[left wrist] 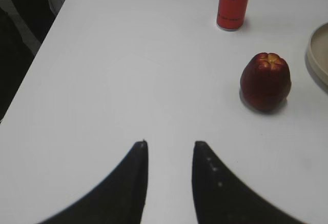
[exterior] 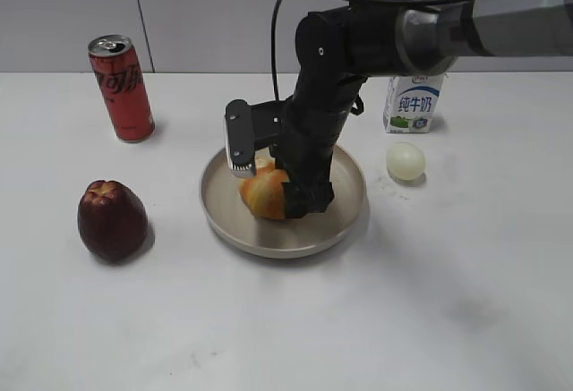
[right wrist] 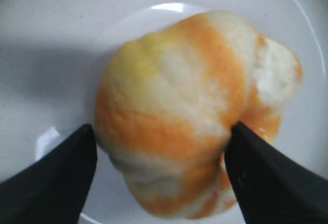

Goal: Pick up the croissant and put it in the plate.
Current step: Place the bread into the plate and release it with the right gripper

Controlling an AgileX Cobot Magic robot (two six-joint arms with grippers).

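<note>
The croissant (exterior: 266,196), golden-yellow with orange-brown stripes, rests inside the beige plate (exterior: 269,243) at the table's middle. My right gripper (exterior: 269,190) reaches down into the plate, its two fingers against the croissant's sides. In the right wrist view the croissant (right wrist: 184,106) fills the space between the fingertips (right wrist: 163,127), above the plate's floor (right wrist: 51,29). My left gripper (left wrist: 169,143) is open and empty over bare table at the left. It does not show in the exterior view. The plate's rim (left wrist: 318,49) shows at the right edge of the left wrist view.
A dark red apple (exterior: 112,219) stands left of the plate; it also shows in the left wrist view (left wrist: 265,80). A red cola can (exterior: 122,87) stands at the back left. A milk carton (exterior: 414,103) and a pale egg (exterior: 405,160) are right of the plate.
</note>
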